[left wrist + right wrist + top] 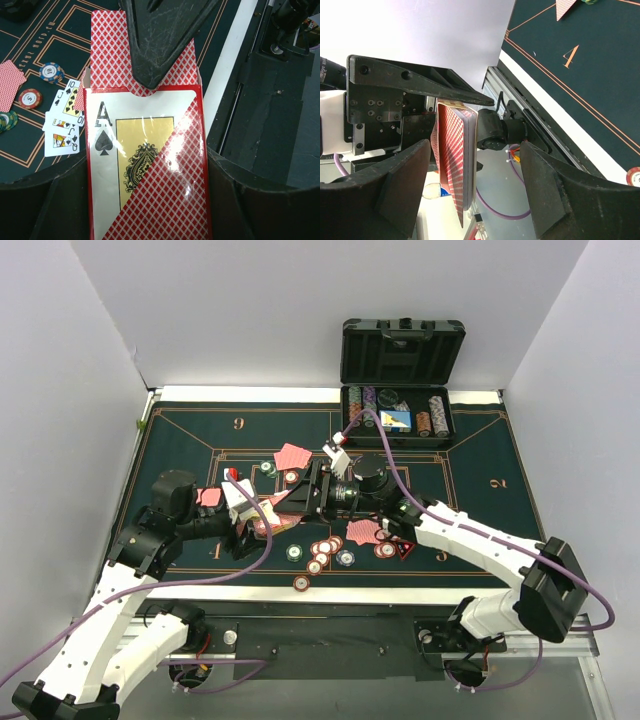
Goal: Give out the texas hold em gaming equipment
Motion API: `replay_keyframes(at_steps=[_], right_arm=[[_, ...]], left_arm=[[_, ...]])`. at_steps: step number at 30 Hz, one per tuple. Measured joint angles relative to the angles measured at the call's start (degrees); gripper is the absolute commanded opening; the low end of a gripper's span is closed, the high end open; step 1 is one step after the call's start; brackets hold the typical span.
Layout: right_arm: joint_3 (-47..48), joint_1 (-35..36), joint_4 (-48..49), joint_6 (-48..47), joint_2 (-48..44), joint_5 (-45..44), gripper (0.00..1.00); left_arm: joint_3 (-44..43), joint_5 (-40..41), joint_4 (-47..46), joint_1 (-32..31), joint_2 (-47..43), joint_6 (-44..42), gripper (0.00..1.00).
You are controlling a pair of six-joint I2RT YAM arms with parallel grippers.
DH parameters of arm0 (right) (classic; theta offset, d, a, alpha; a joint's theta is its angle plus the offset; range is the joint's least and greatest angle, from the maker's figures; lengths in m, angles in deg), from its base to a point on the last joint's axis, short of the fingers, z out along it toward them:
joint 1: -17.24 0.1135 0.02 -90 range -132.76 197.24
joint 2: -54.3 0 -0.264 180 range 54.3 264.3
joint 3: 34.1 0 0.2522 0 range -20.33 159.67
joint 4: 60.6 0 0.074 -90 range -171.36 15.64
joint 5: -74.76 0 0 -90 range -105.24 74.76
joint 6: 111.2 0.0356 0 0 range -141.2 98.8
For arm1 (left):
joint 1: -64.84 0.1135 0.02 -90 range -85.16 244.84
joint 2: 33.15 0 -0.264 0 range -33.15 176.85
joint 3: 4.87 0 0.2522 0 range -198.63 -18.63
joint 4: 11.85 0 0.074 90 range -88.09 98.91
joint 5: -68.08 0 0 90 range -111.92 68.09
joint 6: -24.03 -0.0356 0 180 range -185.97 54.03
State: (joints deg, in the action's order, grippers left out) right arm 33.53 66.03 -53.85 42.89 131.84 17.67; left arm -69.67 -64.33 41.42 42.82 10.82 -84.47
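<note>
The left gripper (150,200) pinches the red card box (145,165) by its sides, over the felt mat, back from its front edge, left of middle — the right gripper (475,170) straddles the box's end, jaws spread; poker chips (325,550) cluster by that edge

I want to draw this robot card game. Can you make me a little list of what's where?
Left gripper: shut on the card box
Right gripper: open, one finger on each side of the box
Cards: red backs, poking out of the box top
Chips: scattered on the mat
Case: open, on the far side of the mat
</note>
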Motion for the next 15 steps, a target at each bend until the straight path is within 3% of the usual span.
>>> replay_keyframes(at_steps=[8, 15], right_arm=[[0.02, -0.02, 1.36, 0.98, 0.55, 0.24, 0.52], [-0.09, -1.11, 3.02, 2.40, 1.90, 0.76, 0.49]], left_arm=[[0.00, 0.00, -0.02, 0.00, -0.02, 0.09, 0.00], [0.00, 0.15, -0.02, 0.07, -0.04, 0.13, 0.00]])
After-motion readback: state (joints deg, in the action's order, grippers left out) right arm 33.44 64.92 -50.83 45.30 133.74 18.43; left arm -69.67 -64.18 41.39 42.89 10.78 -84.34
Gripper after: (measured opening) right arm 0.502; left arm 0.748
